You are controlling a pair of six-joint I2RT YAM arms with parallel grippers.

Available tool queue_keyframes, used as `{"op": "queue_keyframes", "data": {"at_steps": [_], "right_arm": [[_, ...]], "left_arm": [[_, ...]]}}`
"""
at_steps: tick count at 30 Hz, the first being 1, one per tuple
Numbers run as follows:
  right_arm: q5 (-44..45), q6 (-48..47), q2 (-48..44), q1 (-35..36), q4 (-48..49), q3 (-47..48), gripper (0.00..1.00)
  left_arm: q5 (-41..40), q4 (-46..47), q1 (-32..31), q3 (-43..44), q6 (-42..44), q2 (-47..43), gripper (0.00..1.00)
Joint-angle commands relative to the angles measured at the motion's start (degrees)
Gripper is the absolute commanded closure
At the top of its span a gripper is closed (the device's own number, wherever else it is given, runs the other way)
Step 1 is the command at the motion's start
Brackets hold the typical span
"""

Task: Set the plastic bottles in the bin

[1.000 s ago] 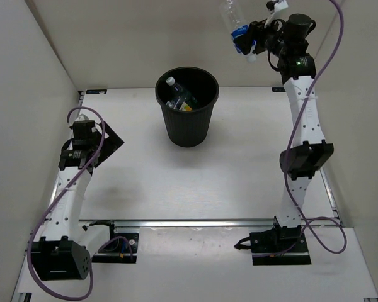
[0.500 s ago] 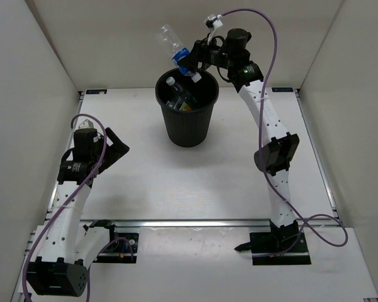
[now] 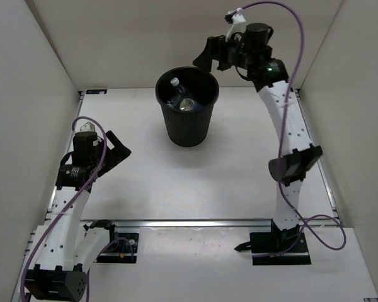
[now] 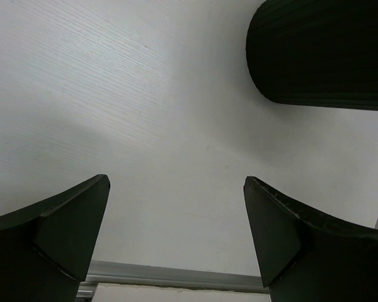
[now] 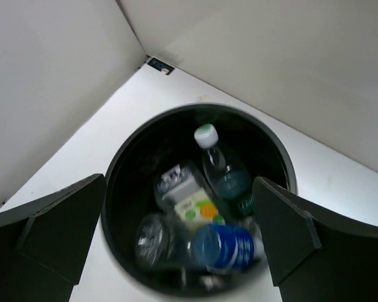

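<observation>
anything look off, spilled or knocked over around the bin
Nothing stands out. The bin stands upright on the table, and the bottles lie jumbled inside it, one neck-up against the wall. The left tool and the right tool are open and hold nothing.

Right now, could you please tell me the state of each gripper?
Left gripper: open, holding nothing.
Right gripper: open, empty, over the bin.
</observation>
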Motion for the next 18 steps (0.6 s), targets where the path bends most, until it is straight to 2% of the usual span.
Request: {"op": "queue_keyframes", "data": {"at_steps": [1, 4, 7, 9, 12, 15, 18], "right_arm": [[6.54, -1.64, -14.50, -2.42, -5.15, -6.29, 0.01], [14.89, 0.19, -28.10, -4.01, -5.08, -26.65, 0.01], [17.37, 4.93, -42.51, -11.10, -2.35, -53.70, 0.01], [19.81, 6.17, -48.79, -15.15, -6.28, -62.42, 0.01], [29.65, 3.38, -55.74, -19.12, -13.49, -72.64, 0.01], [33.36, 1.18, -57.16, -19.92, -19.21, -78.63, 0.01], [33.82, 0.82, -58.30, -19.92, -19.14, -82.86, 0.01]], "left_arm": [[2.04, 1.83, -0.38, 0.80, 0.74, -1.03, 0.01], [2.04, 1.75, 0.06, 1.42, 1.87, 0.29, 0.02], [1.86, 2.27, -0.03, 2.38, 2.76, 3.01, 0.01], [2.04, 2.89, -0.03, 2.56, 3.63, 4.23, 0.02], [0.29, 2.98, -0.47, 3.87, 5.74, 5.99, 0.02], [-0.69, 1.67, -0.29, 5.63, 7.49, 8.28, 0.01], [-2.88, 2.27, -0.64, 5.90, 7.33, 7.68, 0.01]]}}
